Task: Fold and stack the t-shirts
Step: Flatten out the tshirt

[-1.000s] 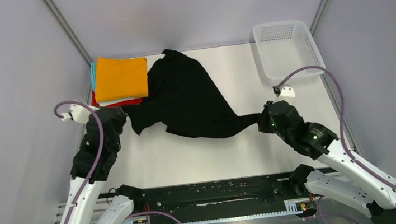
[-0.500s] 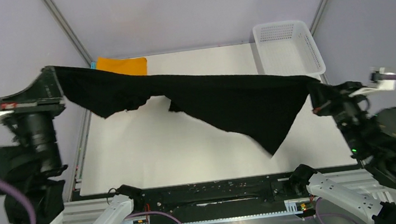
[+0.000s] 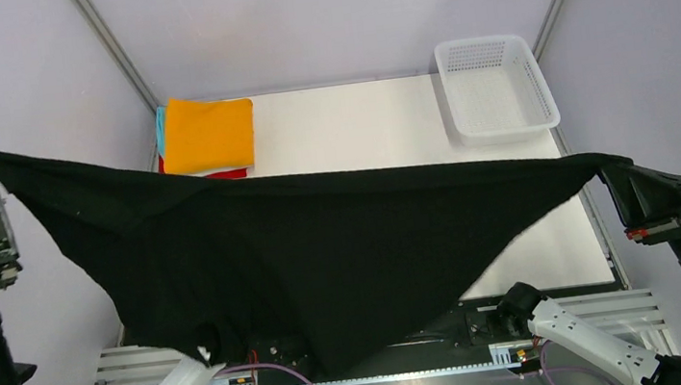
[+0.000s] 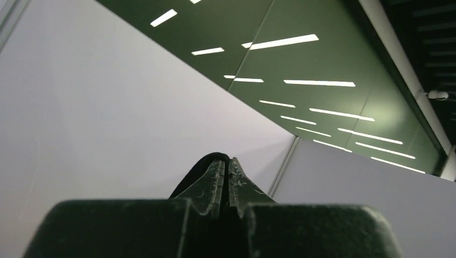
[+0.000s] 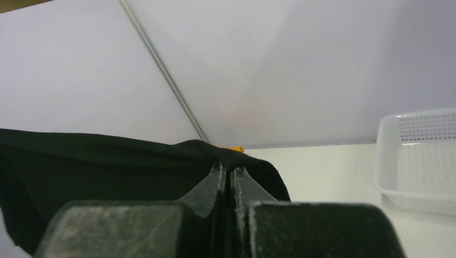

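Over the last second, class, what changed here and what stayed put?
The left gripper and right gripper rose and spread apart, lifting the black shirt off the table; it now hangs stretched between them, each shut on an edge. The folded stack and white basket stayed put.

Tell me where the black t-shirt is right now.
In the top view, the black t-shirt hangs stretched in the air from left to right, pinched by the left gripper and the right gripper, nearer the camera than the orange folded shirt.
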### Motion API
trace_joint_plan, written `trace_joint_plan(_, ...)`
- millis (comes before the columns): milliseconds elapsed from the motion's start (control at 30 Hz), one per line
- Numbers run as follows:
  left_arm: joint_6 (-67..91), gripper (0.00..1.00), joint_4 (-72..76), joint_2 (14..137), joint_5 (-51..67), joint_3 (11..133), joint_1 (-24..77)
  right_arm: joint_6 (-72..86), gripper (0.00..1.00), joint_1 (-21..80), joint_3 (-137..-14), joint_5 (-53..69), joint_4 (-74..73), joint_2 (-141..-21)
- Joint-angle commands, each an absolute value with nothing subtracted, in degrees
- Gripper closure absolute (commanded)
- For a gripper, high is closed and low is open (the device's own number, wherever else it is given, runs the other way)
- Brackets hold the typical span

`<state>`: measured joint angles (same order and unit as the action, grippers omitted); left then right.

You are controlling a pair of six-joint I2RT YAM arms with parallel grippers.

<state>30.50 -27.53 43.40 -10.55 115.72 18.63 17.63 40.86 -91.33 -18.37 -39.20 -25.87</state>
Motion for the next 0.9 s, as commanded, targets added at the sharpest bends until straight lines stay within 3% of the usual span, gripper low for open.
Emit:
trace_joint_plan(0, 28.6, 1.0, -25.3, 47.3, -8.2, 120.6, 18.0, 14.5, 1.0, 40.6, -92.8, -21.3, -39.1, -28.1)
trace_joint_plan(200, 25.7, 1.0, -25.3, 51.8, -12.0, 116.1, 17.8, 12.3, 1.0, 40.7, -88.8, -32.8, -38.1, -31.9)
trace_joint_plan(500, 17.4, 1.0, -17.4, 64.3, -28.6, 93.1, 17.4, 14.0, 1.0, 40.5, -65.8, -58.4, -27.3, -38.9)
trace_joint_plan(633, 18.9, 1.0, -11.9, 73.3, -28.1, 83.4, 15.3, 20.8, 1.0, 37.2, -54.8, -55.6, -22.5, -46.2)
trace_joint_plan(867, 21.8, 1.0, -7.3, 91.3, -20.3, 79.5, 12.7, 24.5, 1.0, 24.7, -45.1, -33.6, -8.3, -65.2)
